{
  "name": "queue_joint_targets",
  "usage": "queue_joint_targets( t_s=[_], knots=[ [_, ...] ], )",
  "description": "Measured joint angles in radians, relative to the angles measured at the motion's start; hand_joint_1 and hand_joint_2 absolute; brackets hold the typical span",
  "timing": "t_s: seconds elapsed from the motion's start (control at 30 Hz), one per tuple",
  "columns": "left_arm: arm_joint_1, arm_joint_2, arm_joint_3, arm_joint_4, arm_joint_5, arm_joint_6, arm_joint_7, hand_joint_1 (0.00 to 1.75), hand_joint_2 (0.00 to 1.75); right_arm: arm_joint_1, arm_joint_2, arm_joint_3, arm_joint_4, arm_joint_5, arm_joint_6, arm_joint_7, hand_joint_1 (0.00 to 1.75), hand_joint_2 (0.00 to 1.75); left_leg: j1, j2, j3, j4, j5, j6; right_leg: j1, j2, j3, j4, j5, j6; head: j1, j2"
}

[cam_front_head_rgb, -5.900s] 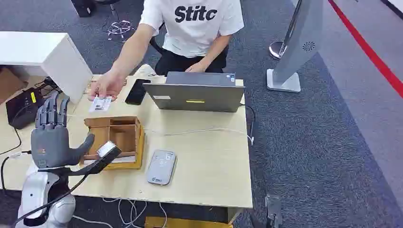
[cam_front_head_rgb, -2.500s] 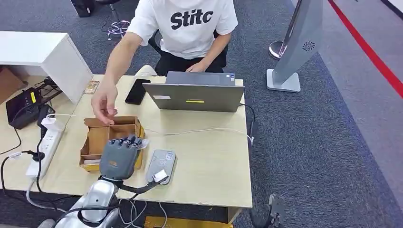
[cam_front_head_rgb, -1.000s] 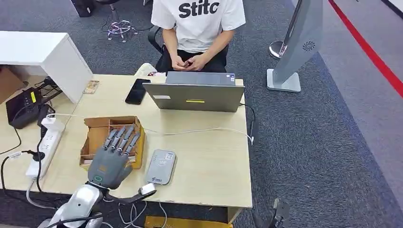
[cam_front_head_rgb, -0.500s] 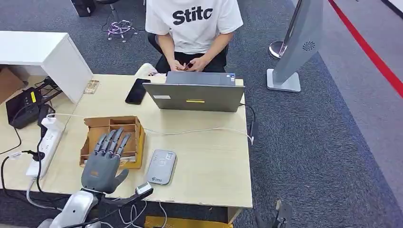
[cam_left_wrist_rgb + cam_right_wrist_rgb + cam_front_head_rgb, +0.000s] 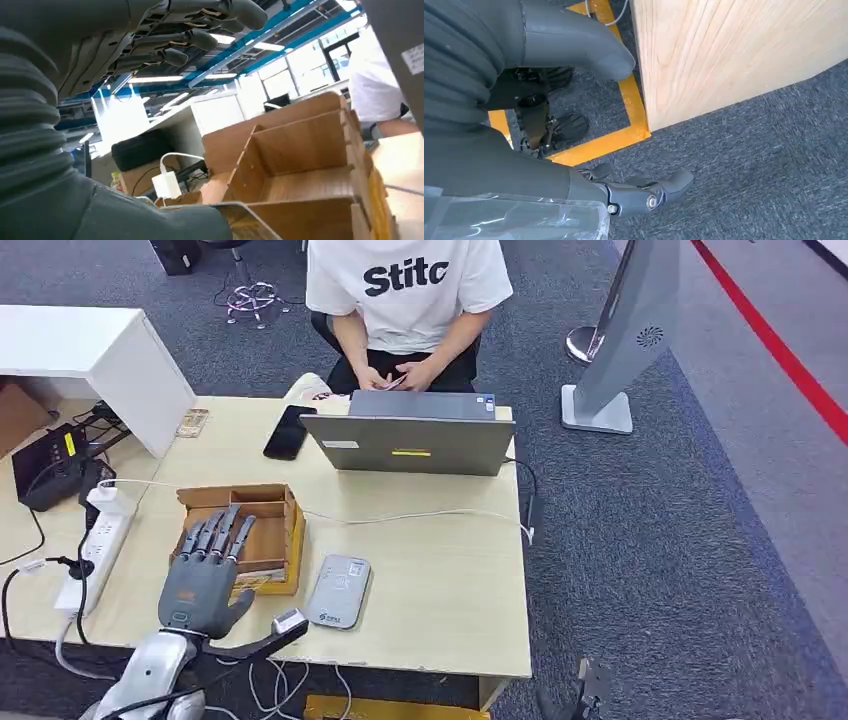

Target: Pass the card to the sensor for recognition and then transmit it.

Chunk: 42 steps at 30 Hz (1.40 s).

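the left hand (image 5: pixel 205 575) hovers palm down over the near-left part of the wooden table (image 5: pixel 440 580), its fingers (image 5: pixel 214 533) stretched out flat and apart, holding nothing. the fingertips reach over the near edge of the cardboard divider box (image 5: pixel 262 525), and in the left wrist view the same fingers (image 5: pixel 200 37) spread above the box's compartments (image 5: pixel 310 165). i cannot make out a card in the box or under the palm. just beside the box, toward the robot's right, lies the grey card reader (image 5: pixel 339 591), flat on the table and apart from the hand.

the right hand (image 5: pixel 574 52) hangs low beside the table's wooden side panel (image 5: pixel 724 55), over grey carpet and yellow floor tape; its thumb sticks out and a dark finger (image 5: pixel 649 192) curls loosely, with nothing in it.

farther out, a white power strip (image 5: pixel 92 545) lies at the hand's left. across the table stand an open laptop (image 5: pixel 410 435) and a black phone (image 5: pixel 288 432). behind them sits a person in a white t-shirt (image 5: pixel 408 285), holding something small and pale in both hands (image 5: pixel 395 375), possibly the card.
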Motion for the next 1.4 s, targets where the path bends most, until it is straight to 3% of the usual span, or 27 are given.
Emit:
queue_joint_targets(
  t_s=[0.57, 0.6, 0.63, 1.2, 1.4],
  knots=[
    [-0.025, -0.01, 0.028, 0.075, -0.04, 0.006, 0.0, 0.0, 1.75, -0.005, 0.0, 0.0, 0.0, 0.018, 0.0, 0.001, 0.0, 1.75, 0.0, 0.0, 0.0, 0.0, 0.0, 0.0, 0.0, 0.0, 0.0, 0.0, 0.0, 0.0, 0.0, 0.0],
    [-0.025, -0.01, 0.028, 0.078, -0.04, 0.005, 0.0, 0.19, 1.75, -0.005, 0.0, 0.0, 0.0, 0.019, 0.0, 0.001, 0.0, 1.75, 0.0, 0.0, 0.0, 0.0, 0.0, 0.0, 0.0, 0.0, 0.0, 0.0, 0.0, 0.0, 0.0, 0.0],
    [-0.025, -0.01, 0.028, 0.082, -0.04, 0.003, 0.0, 1.75, 1.75, -0.005, 0.0, 0.0, 0.0, 0.021, 0.0, 0.001, 0.0, 1.75, 0.0, 0.0, 0.0, 0.0, 0.0, 0.0, 0.0, 0.0, 0.0, 0.0, 0.0, 0.0, 0.0, 0.0],
    [-0.027, -0.008, 0.031, 0.125, -0.031, -0.009, -0.015, 1.75, 1.75, -0.006, 0.0, 0.0, 0.0, 0.046, 0.0, -0.012, 0.0, 1.75, 0.0, 0.0, 0.0, 0.0, 0.0, 0.0, 0.0, 0.0, 0.0, 0.0, 0.0, 0.0, 0.0, 0.0],
    [-0.083, 0.002, 0.043, 0.045, -0.008, 0.031, -0.018, 1.75, 1.75, -0.007, 0.0, 0.001, 0.0, 0.052, 0.0, -0.02, 0.0, 1.75, 0.0, -0.001, 0.0, 0.0, 0.001, -0.001, 0.0, -0.001, 0.0, 0.0, 0.0, 0.0, 0.0, 0.0]
  ],
)
